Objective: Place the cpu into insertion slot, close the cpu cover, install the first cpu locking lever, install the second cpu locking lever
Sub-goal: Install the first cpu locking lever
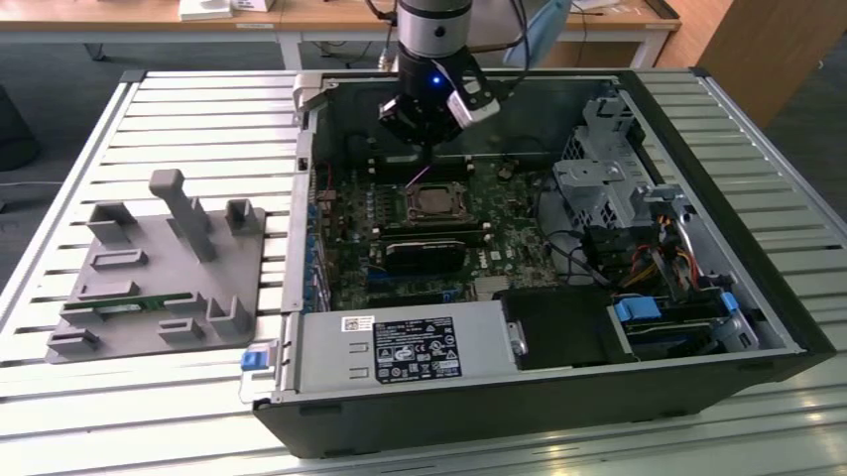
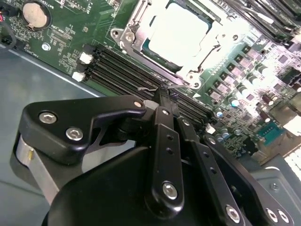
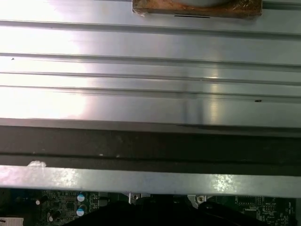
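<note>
The cpu lies in the insertion slot on the green board, its pale face showing through the window of the cpu cover. The silvery cover lies flat over it. A thin wire locking lever slants out from the socket's corner over the memory slots. My gripper has its black fingers drawn together, and their tip is at this lever, just beside the socket's corner. Whether the tip touches the wire is unclear. In the exterior view my gripper hangs inside the open case, just behind the socket.
Black memory slots run beside the socket. A black finned block sits in front of it. The drive cage and cables fill the exterior view's right. A grey fixture tray lies left of the case on the slatted table.
</note>
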`<state>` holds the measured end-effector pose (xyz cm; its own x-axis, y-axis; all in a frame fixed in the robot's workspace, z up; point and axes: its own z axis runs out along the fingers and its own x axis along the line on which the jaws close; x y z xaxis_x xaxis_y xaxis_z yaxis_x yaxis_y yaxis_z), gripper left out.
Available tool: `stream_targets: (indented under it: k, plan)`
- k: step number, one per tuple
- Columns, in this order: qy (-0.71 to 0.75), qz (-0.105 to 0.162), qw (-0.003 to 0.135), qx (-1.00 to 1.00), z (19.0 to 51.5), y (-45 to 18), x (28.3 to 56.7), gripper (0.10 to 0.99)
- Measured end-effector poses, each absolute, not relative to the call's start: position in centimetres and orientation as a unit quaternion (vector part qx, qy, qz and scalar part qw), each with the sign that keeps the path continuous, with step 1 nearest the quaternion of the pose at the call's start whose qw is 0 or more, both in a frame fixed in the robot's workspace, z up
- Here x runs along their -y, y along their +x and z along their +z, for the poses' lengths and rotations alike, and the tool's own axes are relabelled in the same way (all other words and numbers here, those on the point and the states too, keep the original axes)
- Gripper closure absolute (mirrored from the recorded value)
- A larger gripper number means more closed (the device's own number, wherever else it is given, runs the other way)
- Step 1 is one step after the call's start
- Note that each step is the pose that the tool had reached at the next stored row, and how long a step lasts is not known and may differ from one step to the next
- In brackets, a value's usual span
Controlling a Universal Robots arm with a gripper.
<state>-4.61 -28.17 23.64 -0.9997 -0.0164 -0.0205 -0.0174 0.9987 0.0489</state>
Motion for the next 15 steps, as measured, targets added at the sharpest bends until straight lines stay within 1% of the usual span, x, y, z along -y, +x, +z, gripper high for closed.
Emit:
stream_targets:
  k: [15]
  plan:
    - [-0.008, 0.024, 0.01, -1.0, 22.7, -3.1, 28.2, 0.98]
